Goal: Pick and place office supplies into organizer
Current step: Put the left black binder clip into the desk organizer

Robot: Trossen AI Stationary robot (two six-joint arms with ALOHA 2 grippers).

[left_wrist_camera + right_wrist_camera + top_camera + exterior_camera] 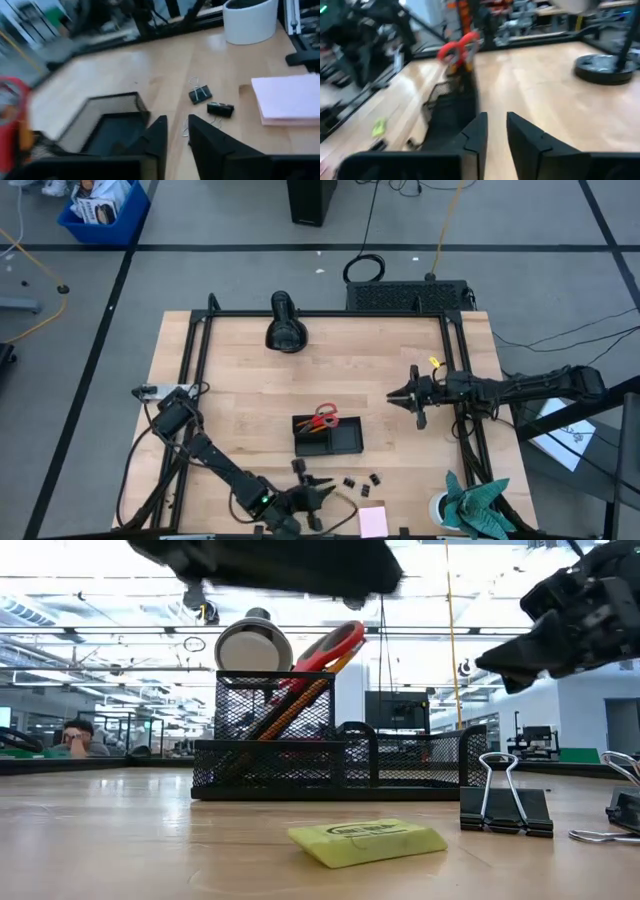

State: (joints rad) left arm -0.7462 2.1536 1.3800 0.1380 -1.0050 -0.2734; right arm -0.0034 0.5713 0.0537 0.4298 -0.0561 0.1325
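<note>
Beside the organizer [327,434], my left jaws [318,496] and right jaws [404,395] stand slightly parted, empty; next, clips [362,480].

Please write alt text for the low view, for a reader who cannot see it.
A black mesh organizer stands on a wooden table, holding red-handled scissors and orange pencils. In front lie a yellow eraser and a black binder clip.

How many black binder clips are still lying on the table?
3 binder clips show from above, in a small cluster on the wood between the organizer and pink sticky-note pad. Others may be hidden.
</note>
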